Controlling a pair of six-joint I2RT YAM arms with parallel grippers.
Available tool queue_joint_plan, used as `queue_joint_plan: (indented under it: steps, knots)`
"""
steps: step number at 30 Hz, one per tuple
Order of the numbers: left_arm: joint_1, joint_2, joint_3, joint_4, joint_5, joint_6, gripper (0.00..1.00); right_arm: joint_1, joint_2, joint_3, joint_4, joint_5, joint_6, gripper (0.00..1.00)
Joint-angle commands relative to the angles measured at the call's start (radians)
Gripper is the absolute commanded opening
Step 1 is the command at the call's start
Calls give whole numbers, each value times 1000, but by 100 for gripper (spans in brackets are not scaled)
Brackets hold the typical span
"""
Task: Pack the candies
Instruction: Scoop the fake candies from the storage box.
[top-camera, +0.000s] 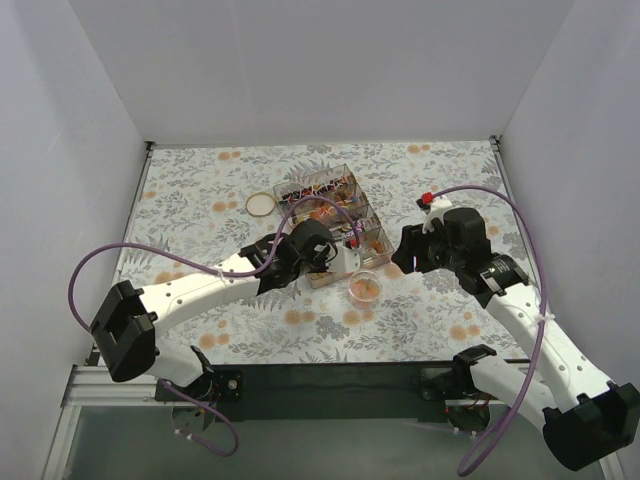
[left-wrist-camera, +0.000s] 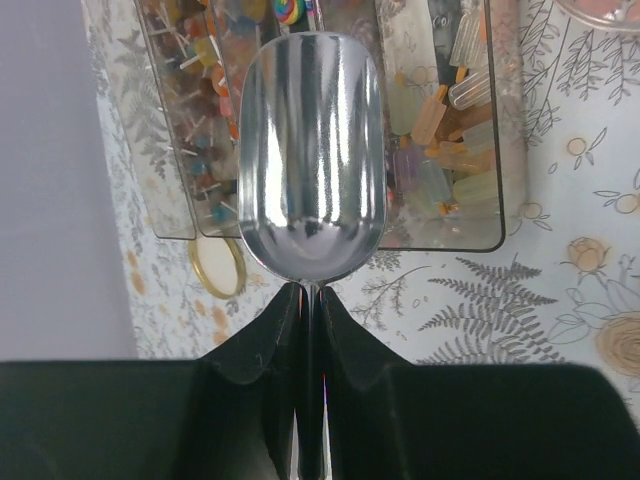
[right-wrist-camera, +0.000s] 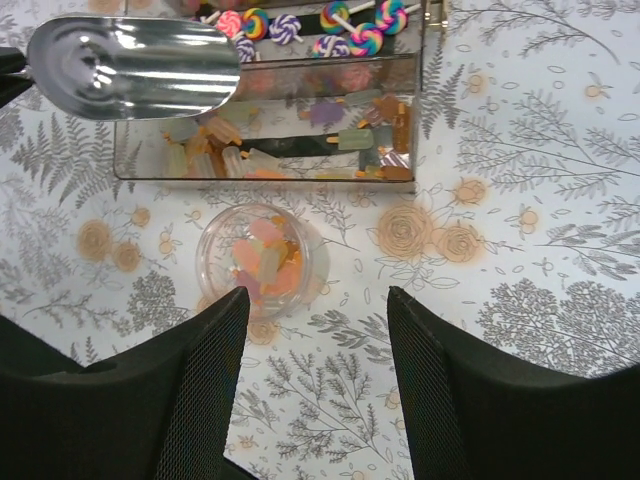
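Over the near end of the box, the left gripper carries a metal scoop by its handle. Its fingers are pressed together on the thin stem with no gap showing. The bowl of the scoop is bare and bright, carrying nothing; whether it touches the box cannot be told. The candies lie in the compartments of the box, with pale wrapped pieces in the nearest one and swirled lollipops farther back. A small heap of candies also sits in the round clear jar just in front of the box. The right gripper hangs to the right of the jar with its jaws well apart, gripping nothing. The jar stands just beyond one fingertip, not between the two. A gold lid lies beside the far end of the box, apart from it. The step in hand, as judged, is loading the scoop for a transfer to the jar. It would go best if the scoop enters the nearest compartment at a shallow angle, slides under the pieces and lifts level. The right gripper would centre on the jar and close gently to steady it. The scoop would then tip slowly over the jar mouth, since light wrapped pieces are likely to slide off all at once.
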Motion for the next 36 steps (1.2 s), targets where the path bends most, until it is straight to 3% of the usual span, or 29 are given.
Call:
queue_joint_plan:
  steps: [1,11,36]
  knots:
    - [4,-28,-35,83,-34,146,0,-4,-25,-14,7,88,-13,64]
    - [-16,1,-69,80,22,275,0,-4,-26,-51,47,88,-3,64]
    - [-67,81,-98,75,-45,502,0,-19,6,-86,163,96,43,64]
